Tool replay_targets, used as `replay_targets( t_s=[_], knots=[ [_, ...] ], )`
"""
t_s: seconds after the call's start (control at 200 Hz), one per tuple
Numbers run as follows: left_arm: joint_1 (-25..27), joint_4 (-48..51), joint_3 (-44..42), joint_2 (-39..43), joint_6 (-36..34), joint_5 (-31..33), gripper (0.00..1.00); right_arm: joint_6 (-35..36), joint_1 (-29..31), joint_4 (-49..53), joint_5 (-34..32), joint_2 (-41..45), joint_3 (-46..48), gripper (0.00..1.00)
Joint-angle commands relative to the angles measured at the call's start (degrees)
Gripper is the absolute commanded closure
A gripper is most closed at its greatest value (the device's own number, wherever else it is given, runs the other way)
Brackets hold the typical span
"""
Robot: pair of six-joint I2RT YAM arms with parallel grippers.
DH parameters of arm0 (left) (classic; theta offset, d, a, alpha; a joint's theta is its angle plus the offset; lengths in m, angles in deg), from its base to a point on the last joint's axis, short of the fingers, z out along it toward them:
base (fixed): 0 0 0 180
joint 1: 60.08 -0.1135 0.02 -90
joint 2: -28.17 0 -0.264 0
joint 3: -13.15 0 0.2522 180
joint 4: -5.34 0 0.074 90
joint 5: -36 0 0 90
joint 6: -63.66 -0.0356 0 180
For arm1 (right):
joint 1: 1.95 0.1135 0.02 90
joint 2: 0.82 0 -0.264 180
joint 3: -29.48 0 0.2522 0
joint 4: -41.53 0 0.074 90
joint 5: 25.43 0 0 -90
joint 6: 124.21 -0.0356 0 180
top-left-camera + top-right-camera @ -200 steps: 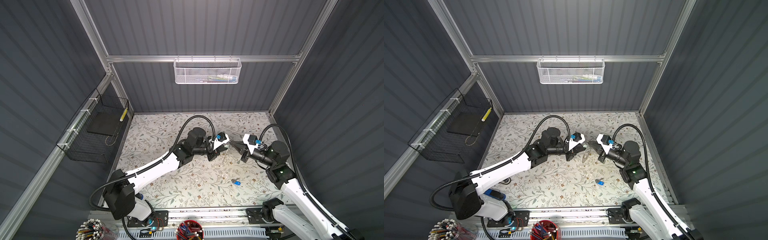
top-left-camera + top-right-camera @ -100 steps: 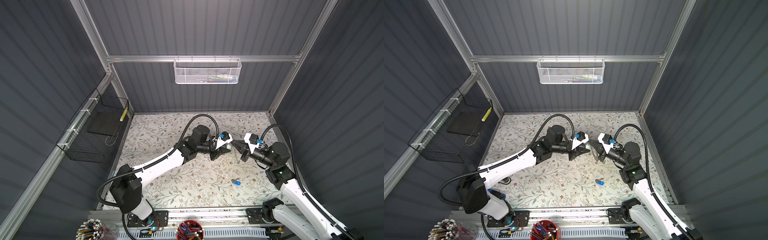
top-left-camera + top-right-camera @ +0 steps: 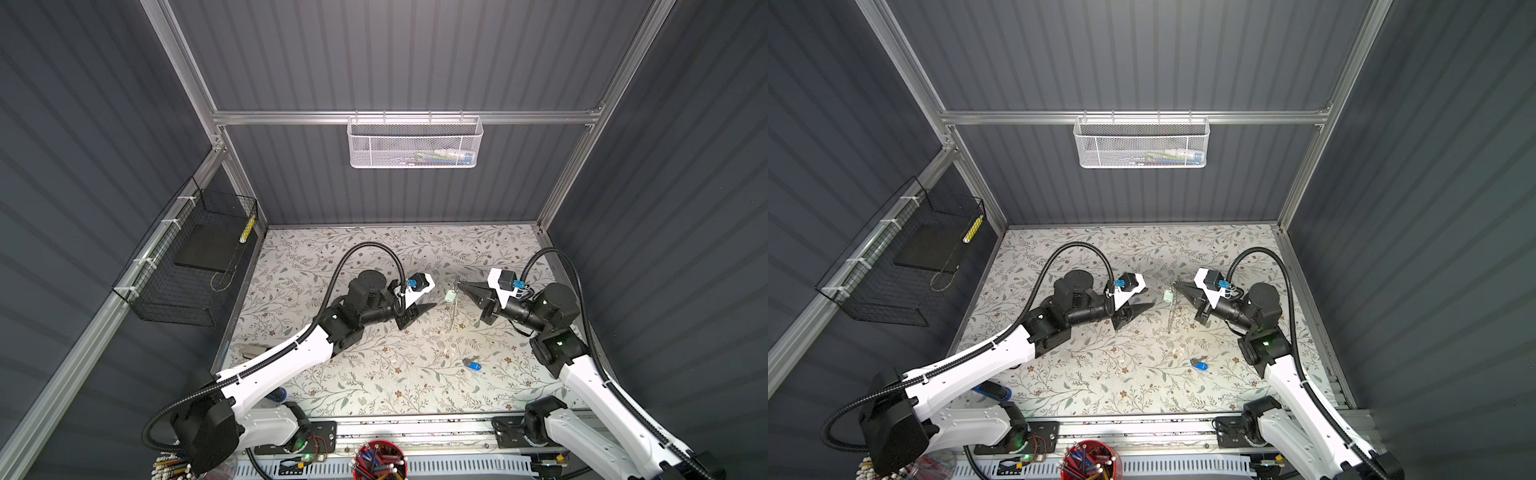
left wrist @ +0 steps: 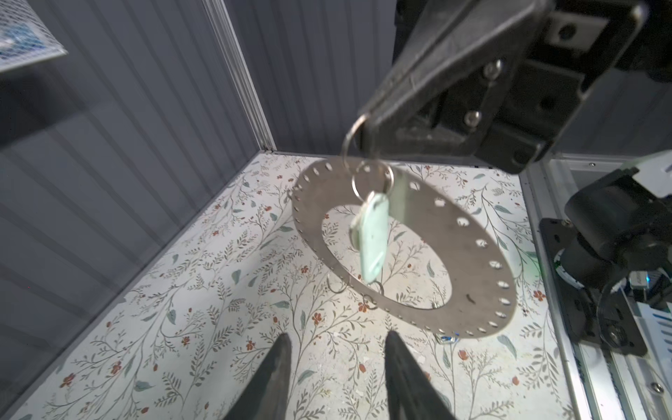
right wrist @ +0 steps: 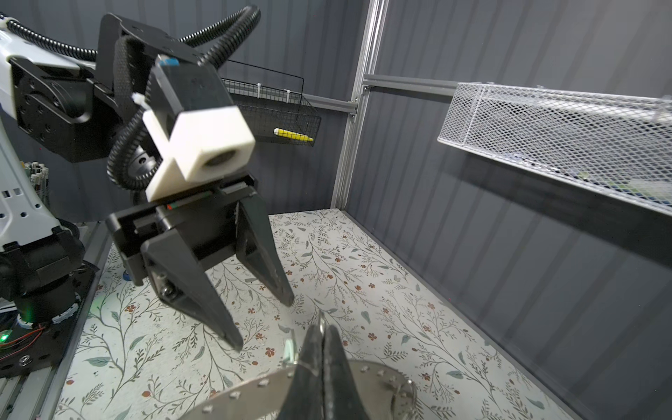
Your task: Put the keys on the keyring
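Observation:
My right gripper (image 3: 459,284) (image 5: 322,332) is shut on a small wire loop at the top rim of the keyring (image 4: 454,247) (image 3: 453,313). The keyring is a flat grey perforated disc that hangs edge-on above the floral mat in both top views. A key with a mint-green tag (image 4: 372,240) (image 3: 450,296) (image 3: 1168,296) dangles from a small ring on it. My left gripper (image 3: 432,297) (image 4: 336,338) (image 5: 260,320) stands open and empty, a short way left of the keyring. A key with a blue tag (image 3: 472,365) (image 3: 1199,365) lies on the mat, nearer the front.
A white mesh basket (image 3: 415,143) hangs on the back wall and a black wire basket (image 3: 195,266) on the left wall. A blue-and-black stapler (image 3: 990,390) lies at the mat's front left, partly under my left arm. A red pen cup (image 3: 378,461) stands beyond the front rail.
My left gripper has opened and drawn back to the left, away from the right gripper's tip. The mint-tagged key now hangs free from the keyring. The right gripper stayed shut.

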Motion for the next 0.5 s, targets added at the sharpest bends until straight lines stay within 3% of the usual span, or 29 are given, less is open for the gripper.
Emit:
replay_targets(
  t_s=[0.0, 0.235, 0.495],
  knots=[
    [-0.1, -1.8, 1.8, 0.5, -1.5, -0.4, 0.6, -0.3, -0.1, -2.6, 2.5, 0.0, -0.8, 1.0],
    [-0.1, 1.8, 10.7, -5.9, -1.1, -12.5, 0.64, -0.4, -0.1, -2.4, 3.4, 0.1, -1.1, 1.0],
    [-0.1, 0.4, 11.6, -7.6, -0.6, -15.2, 0.7, -0.4, -0.1, -2.6, 4.1, 0.3, -1.0, 1.0]
  ],
)
